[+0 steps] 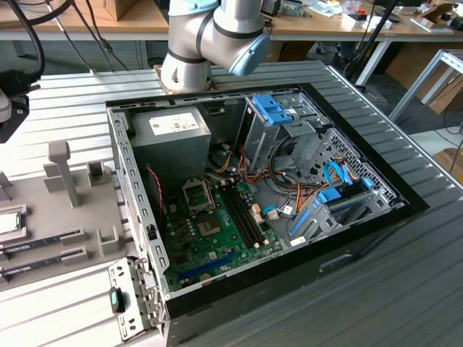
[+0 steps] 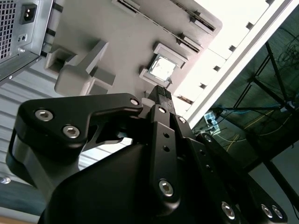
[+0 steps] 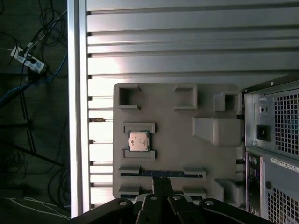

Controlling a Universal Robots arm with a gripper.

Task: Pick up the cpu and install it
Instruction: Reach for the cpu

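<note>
- cpu [image 3: 138, 140] sits in a framed pocket of the grey tray [image 3: 177, 149], at the edge farthest from the computer case [image 3: 275, 154] (metal side up)
- end effector [image 3: 161, 181] clenched, empty, over the grey tray, clear of the cpu

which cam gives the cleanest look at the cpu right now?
First wrist view: the cpu sits face-on in its pocket on the grey tray, nothing covering it. Second wrist view shows the cpu slanted, bright with glare, just past the claw. Exterior view has the cpu at the exterior view's left edge, seen obliquely.
</note>
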